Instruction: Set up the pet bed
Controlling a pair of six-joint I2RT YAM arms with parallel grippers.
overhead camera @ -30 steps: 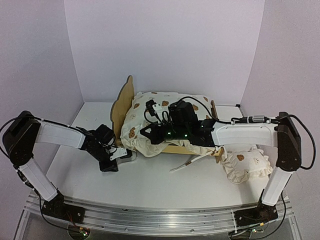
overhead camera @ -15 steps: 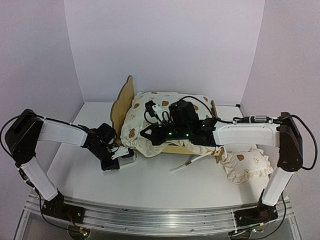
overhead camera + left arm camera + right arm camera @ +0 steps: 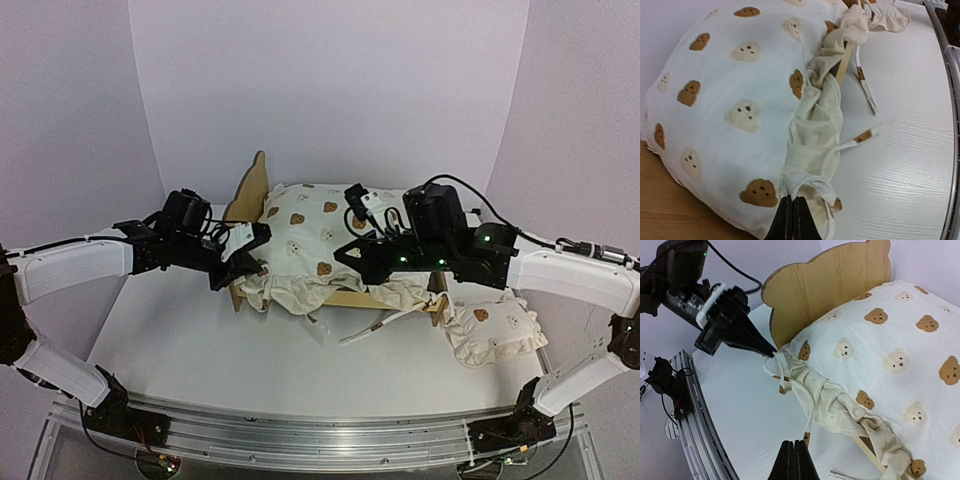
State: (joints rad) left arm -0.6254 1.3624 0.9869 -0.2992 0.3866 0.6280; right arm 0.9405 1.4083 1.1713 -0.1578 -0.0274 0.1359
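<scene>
Top view: left gripper (image 3: 792, 221) clenched on the corner hem of the bear-print cushion (image 3: 740, 90); right gripper (image 3: 794, 460) clamped shut, empty, near the cushion's front edge; cushion lies on the pet bed (image 3: 244, 205), headboard at 9 o'clock; ruffled pillow (image 3: 495, 330) at 4 o'clock.

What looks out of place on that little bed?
The bear-print cushion lies on the pet bed, but its near edge is bunched up and spills over the frame, ties trailing on the table. The ruffled pillow lies off the bed, on the table to the right.
</scene>
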